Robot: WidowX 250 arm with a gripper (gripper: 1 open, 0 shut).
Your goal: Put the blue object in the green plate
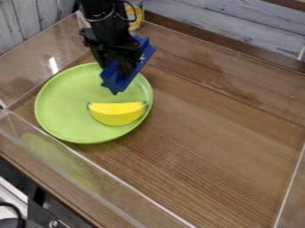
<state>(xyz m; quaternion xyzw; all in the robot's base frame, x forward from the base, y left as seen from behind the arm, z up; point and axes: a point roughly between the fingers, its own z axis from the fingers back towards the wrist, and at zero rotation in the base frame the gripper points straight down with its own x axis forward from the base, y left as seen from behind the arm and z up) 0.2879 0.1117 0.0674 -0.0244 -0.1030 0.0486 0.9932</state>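
Where the camera looks down from above, table: brown wood with a lengthwise grain, its surface running broadly from the plate toward the right side of the view.
Table edges: one long edge slants down the left, near the plate; another crosses the top right in front of grey boards; a third shows at the lower right, well apart from the plate.
Room for moving: wide to the right of the plate, much tighter between its left rim and the slanting edge.
Gripper: dark, reaching down from the top, its jaws parted by the width of what they grip and closed on the blue block.
Blue block: held, tilted, its upper end leaning right and its lower end over the plate's far part; whether that end touches the plate, I cannot tell.
Green plate: round, with a raised rim, on the left part of the table.
In the way: a yellow wedge lies inside the plate toward its right rim, below the block in the view.
Behind the gripper: a yellow thing, partly hidden.
Lower left corner: dark cables beyond the table edge.
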